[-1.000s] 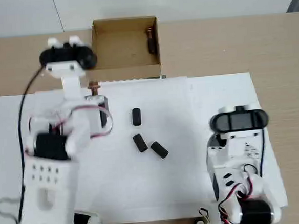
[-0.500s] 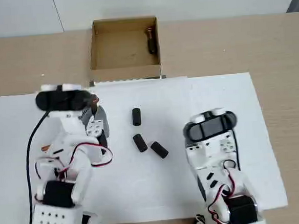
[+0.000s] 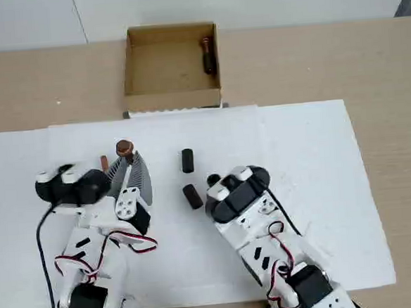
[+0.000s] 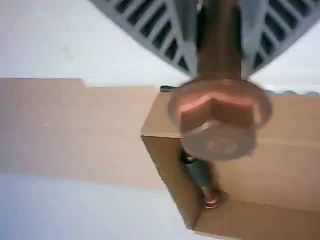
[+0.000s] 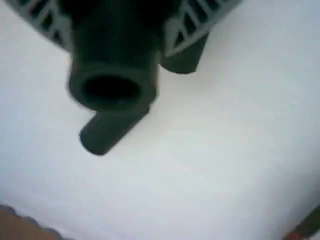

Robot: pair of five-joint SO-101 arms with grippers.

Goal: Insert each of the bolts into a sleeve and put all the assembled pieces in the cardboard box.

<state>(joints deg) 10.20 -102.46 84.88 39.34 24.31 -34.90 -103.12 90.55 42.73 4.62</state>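
Bolt in one gripper, sleeve in the other, seemingly ready for joining.

High view: left gripper [image 3: 128,163] pinching a copper bolt [image 3: 124,147], head toward twelve o'clock, at nine o'clock of far sleeve [image 3: 187,160] and near sleeve [image 3: 191,196]; right gripper [image 3: 217,184] at four o'clock; white paper sheet [image 3: 310,139] on wooden table [image 3: 368,58]; cardboard box [image 3: 173,100] at twelve o'clock, assembled piece [image 3: 207,55] inside.
Left wrist view: fingers clamped on the shank.
Right wrist view: fingers closed around held sleeve [image 5: 112,82], bore outward, probably to receive the bolt.

The bolt [image 4: 220,120] is coppery metal with a soft sheen, its head smooth. The sleeve [image 5: 112,87] looks like smooth matt black plastic. The box [image 3: 175,100] at 12 o'clock is plain matt brown cardboard. A matt white paper sheet [image 3: 312,160] covers the pale wood-grain desk [image 3: 290,56]. The left fingers [image 4: 150,25] are ribbed grey plastic.
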